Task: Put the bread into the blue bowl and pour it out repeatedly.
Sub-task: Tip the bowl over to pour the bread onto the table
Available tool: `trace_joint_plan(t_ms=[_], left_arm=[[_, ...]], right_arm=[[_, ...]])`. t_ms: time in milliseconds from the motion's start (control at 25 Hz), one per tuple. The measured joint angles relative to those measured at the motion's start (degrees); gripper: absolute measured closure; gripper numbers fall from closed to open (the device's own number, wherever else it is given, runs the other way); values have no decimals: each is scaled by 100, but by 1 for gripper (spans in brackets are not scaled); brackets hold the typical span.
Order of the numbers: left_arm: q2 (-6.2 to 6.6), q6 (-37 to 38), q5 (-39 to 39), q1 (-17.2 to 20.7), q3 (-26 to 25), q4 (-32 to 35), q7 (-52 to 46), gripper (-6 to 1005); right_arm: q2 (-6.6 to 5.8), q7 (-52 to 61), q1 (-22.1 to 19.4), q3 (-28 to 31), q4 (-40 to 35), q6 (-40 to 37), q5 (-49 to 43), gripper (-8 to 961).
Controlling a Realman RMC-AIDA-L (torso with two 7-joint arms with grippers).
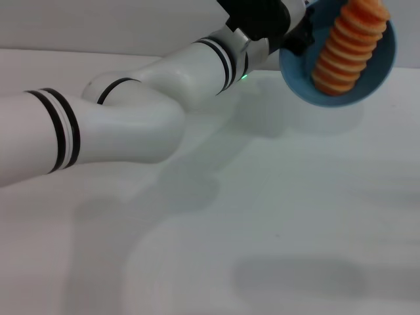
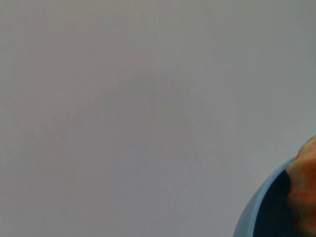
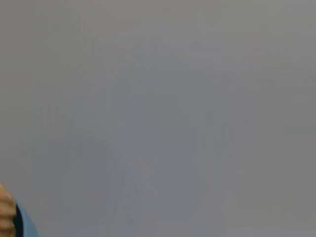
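Left gripper [image 1: 296, 36], at the end of the white arm [image 1: 131, 118] that reaches across the head view from the near left to the far top, meets the blue bowl [image 1: 374, 79] at its left rim. Its dark body hides the fingers, so how wide they stand cannot be told, though the bowl hangs clear of the white table [image 1: 275, 223] right against it. The bowl is tipped so its mouth faces the camera, and the bread [image 1: 348, 49] lies inside it, just to the right of the gripper, ridged orange side showing, one end at the top rim and the other low in the bowl. A soft shadow sits on the table under the bowl.

From the left wrist, only a curved slice of the bowl [image 2: 256, 207] and an orange bit of bread [image 2: 303, 192] show at one corner; the rest is bare table [image 2: 123, 108]. No fingers show.

From the right wrist, a sliver of bowl [image 3: 27, 224] and bread [image 3: 6, 212] sits at one corner against grey surface [image 3: 173, 113]. The right gripper shows nowhere.
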Motion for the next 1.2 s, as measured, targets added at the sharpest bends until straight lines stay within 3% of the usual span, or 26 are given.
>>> trace_joint_plan(t_ms=[200,760,1040,1200], left_arm=[[1,-230,-53,69,-40,4,-103,1000],[0,-991,-30,257,529,93,-76,1001],[0,-382,-60,262,268,185,-212,1001],[6,762,-63,184,-538,292,-237,1001]], right_arm=[[-1,-3,2,12,-19,-3,0,401],[2,-3,94,33,2,16,18,403],[12,54,124,23,8,27,18,404],[9,591,145,-19,-1,36,-5,405]])
